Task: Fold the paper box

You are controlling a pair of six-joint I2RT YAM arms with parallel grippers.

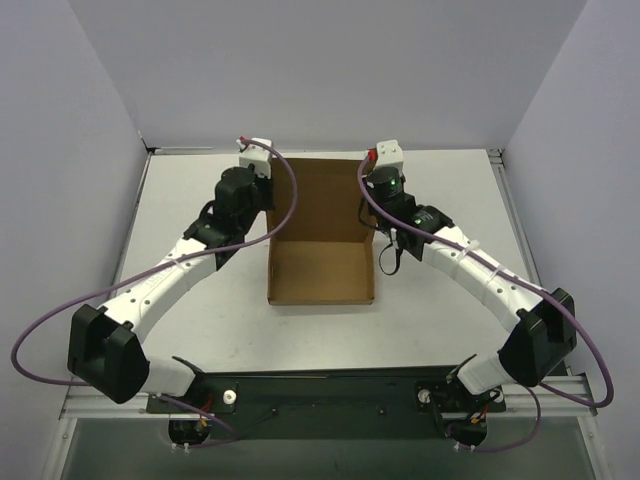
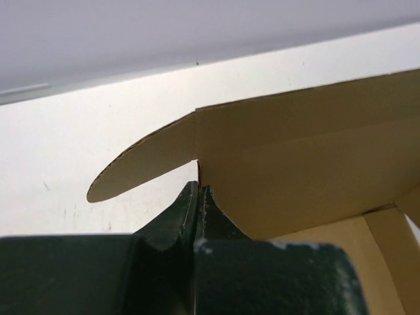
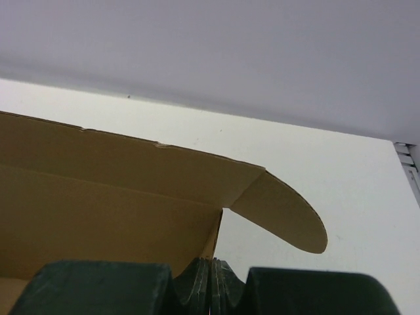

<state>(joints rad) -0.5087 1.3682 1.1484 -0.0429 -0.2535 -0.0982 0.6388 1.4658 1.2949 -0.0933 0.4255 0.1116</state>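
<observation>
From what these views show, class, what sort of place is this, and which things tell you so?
Probably a robotics lab test cell: a white table boxed in by blank walls, a left arm and right arm bolted to a black base plate, and one paper box as the work.

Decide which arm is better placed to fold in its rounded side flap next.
Left, probably. The left hand, shut, has its tips at the crease where the left rounded flap joins the paper box. The right hand, also shut, sits lower, below the right rounded flap.
</observation>
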